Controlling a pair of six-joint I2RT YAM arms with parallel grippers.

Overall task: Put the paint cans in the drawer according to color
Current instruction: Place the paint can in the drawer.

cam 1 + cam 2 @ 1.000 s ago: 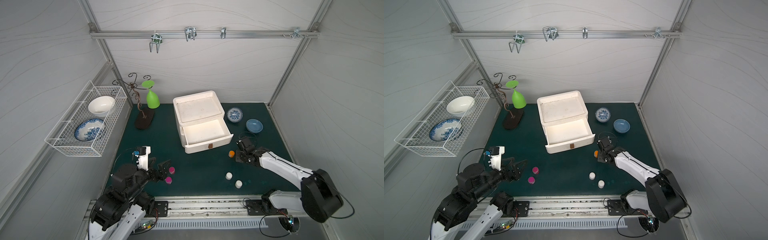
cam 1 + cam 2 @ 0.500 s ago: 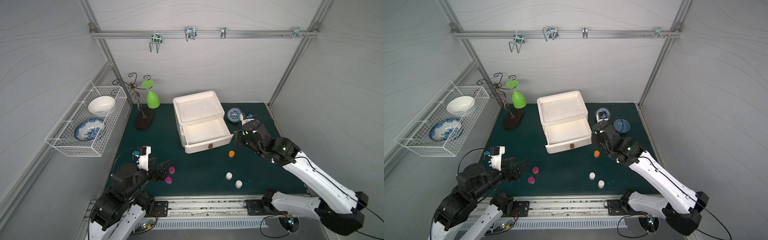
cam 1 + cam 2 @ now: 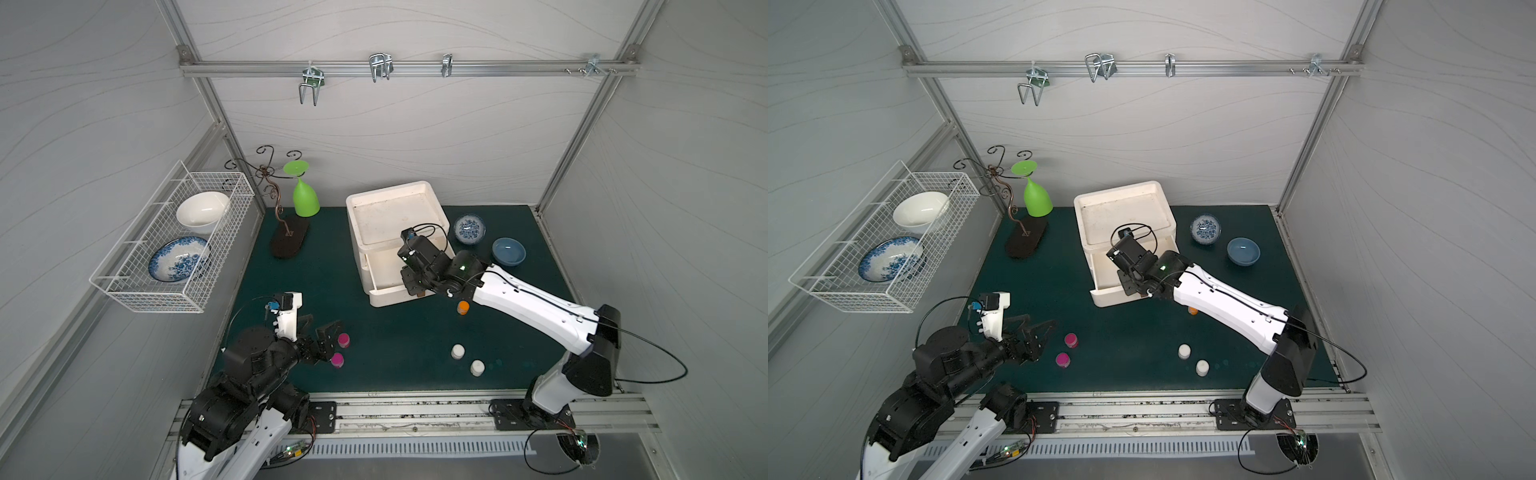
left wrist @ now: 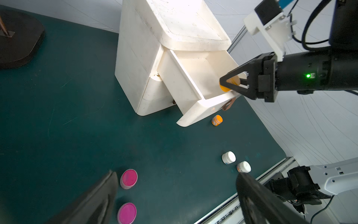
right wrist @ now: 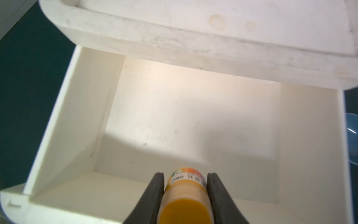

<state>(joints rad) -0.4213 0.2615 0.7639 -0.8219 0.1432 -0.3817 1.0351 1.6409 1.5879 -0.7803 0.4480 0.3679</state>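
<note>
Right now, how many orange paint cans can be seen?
2. The first orange can is held in the right gripper over the open drawer; the second orange can stands on the green mat in front of that drawer.

Pale grey wave-patterned walls enclose a dark green desk; an aluminium rail with metal hooks crosses the far wall.

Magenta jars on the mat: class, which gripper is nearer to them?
Left. The left gripper, open, sits just beside the magenta jars; the right gripper is across the mat over the open drawer, holding an orange jar.
</note>
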